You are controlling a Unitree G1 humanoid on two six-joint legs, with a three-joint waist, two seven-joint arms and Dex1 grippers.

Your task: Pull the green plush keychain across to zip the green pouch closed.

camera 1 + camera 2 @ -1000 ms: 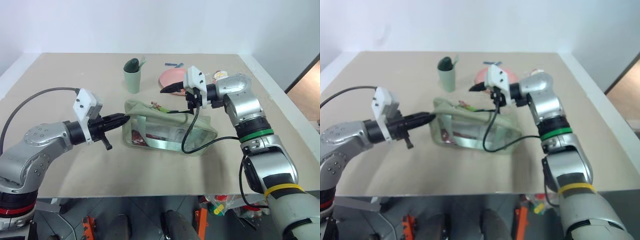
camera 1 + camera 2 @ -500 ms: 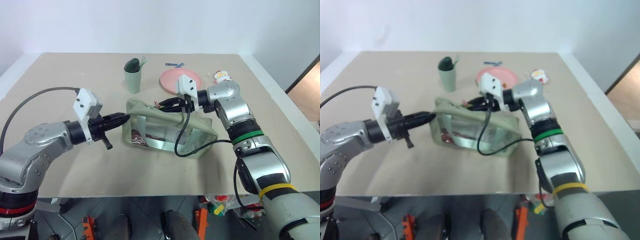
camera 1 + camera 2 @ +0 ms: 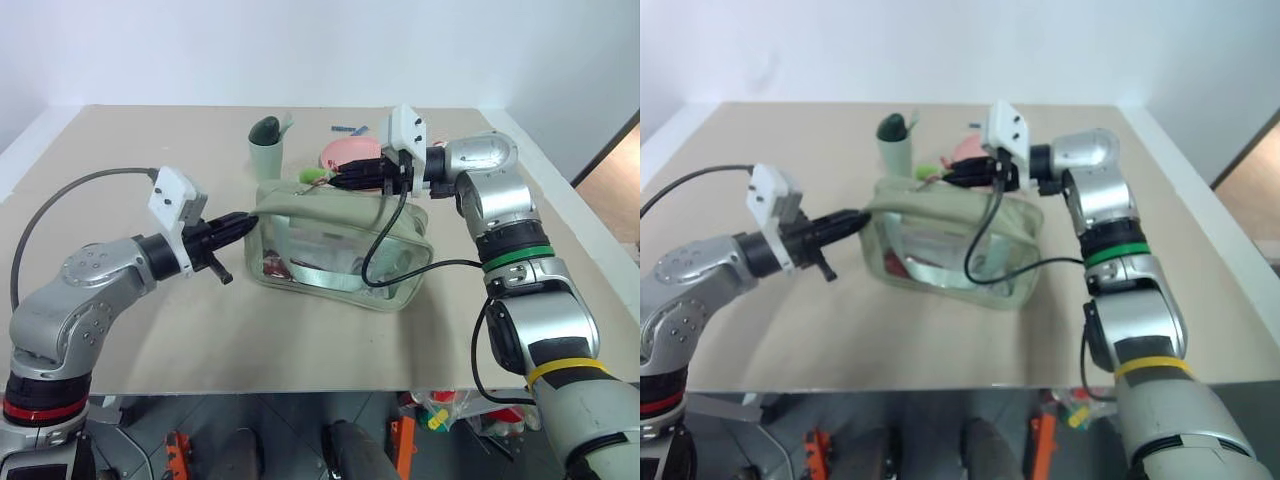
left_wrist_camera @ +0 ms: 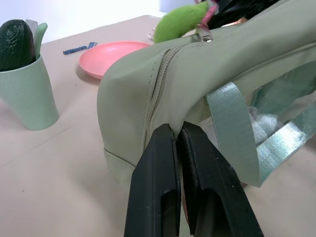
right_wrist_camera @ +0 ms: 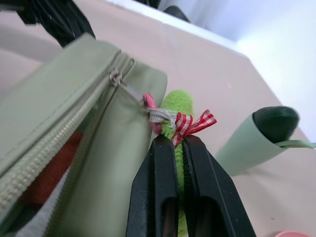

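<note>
The green pouch [image 3: 340, 245] stands in the middle of the table, its top drawn taut between my two grippers. My left gripper [image 3: 247, 221] is shut on the fabric at the pouch's left end, right by the end of the zipper [image 4: 160, 74]. At the pouch's top, my right gripper [image 5: 175, 142] is shut on the green plush keychain [image 3: 314, 175], a lime plush with a red checked bow [image 5: 195, 122]. The zipper pull [image 5: 117, 77] sits just beside the plush. Behind the pull the zipper gapes, with red contents showing inside.
A sage-green cup [image 3: 266, 150] holding a dark green object stands behind the pouch. A pink plate [image 3: 345, 152] and a small blue item [image 3: 348, 129] lie further back. A black cable [image 3: 385, 250] hangs from my right wrist across the pouch's front.
My right gripper dropped to the pouch's top, shut on the plush keychain and rose with it. The pouch's top came up taut. My left gripper kept its hold.
</note>
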